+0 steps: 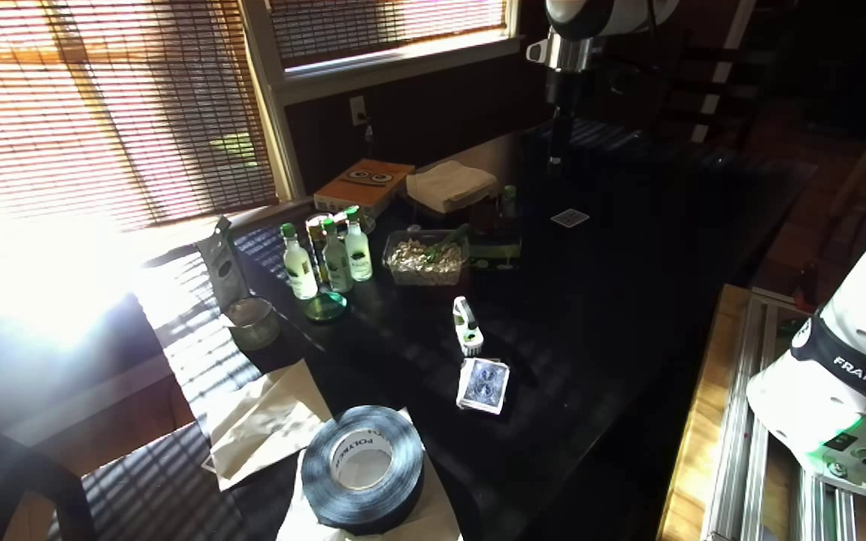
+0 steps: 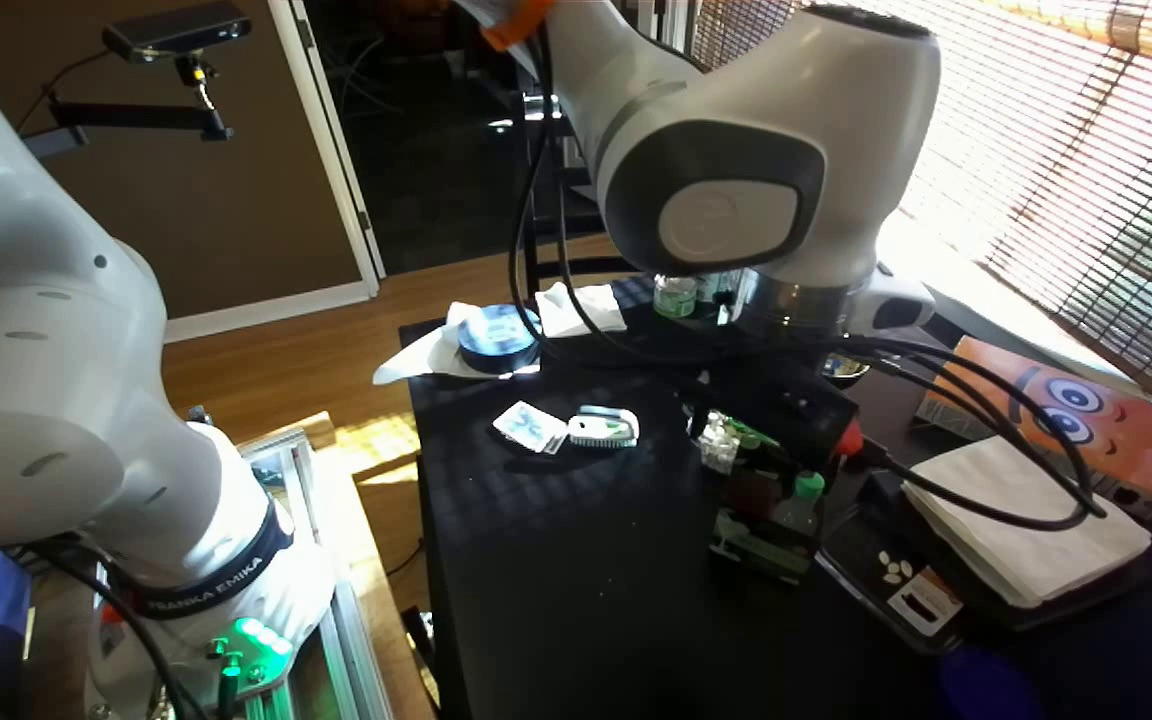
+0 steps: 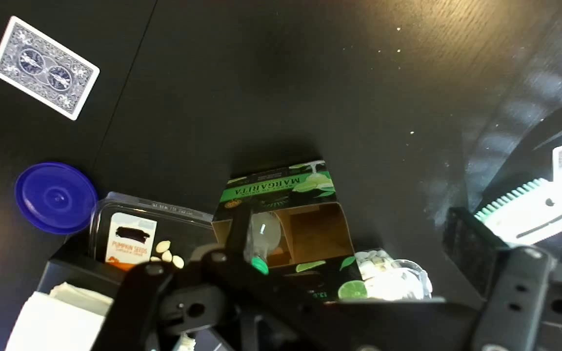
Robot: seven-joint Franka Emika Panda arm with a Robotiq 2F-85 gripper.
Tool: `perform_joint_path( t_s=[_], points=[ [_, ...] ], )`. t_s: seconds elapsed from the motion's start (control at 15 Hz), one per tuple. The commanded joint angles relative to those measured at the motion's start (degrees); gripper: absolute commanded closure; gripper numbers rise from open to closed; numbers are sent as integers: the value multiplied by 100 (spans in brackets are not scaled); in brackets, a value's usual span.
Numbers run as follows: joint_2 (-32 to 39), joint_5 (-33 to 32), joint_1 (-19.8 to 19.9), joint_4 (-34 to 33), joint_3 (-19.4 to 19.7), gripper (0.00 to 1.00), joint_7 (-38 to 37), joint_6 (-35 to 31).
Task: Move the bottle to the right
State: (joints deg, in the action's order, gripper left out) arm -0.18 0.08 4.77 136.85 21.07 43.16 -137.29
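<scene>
Green-capped, the bottle sits in a compartment of the carton. If the jaws go straight down, I think one may strike the carton's wall or push the bottle, because in the wrist view it overlaps the carton. They hang higher than the carton, spread wide, pinching nothing; the bottle lies below, seen beside one jaw, not midway.

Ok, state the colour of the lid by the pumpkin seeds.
The lid is blue, clearest in wrist view.
</scene>
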Motion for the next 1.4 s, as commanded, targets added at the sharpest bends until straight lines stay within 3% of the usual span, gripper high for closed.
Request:
perform_joint_path(
  t_s=[0.0,0.13,0.53,0.73,1.0,1.2,1.33],
  points=[
    [81,32,319,-73,-314,0,-10,8],
    [158,190,312,-82,-343,0,16,-148],
    [938,-105,460,-125,-775,0,-75,-2080],
    [1413,-303,533,-323,-985,0,-34,-2229],
    [1854,-787,606,-622,-959,10,-277,-2235],
    [2046,-1023,721,-897,-939,4,-464,-2228],
    [2190,-932,895,-1124,-1123,4,-270,-1940]
  ],
)
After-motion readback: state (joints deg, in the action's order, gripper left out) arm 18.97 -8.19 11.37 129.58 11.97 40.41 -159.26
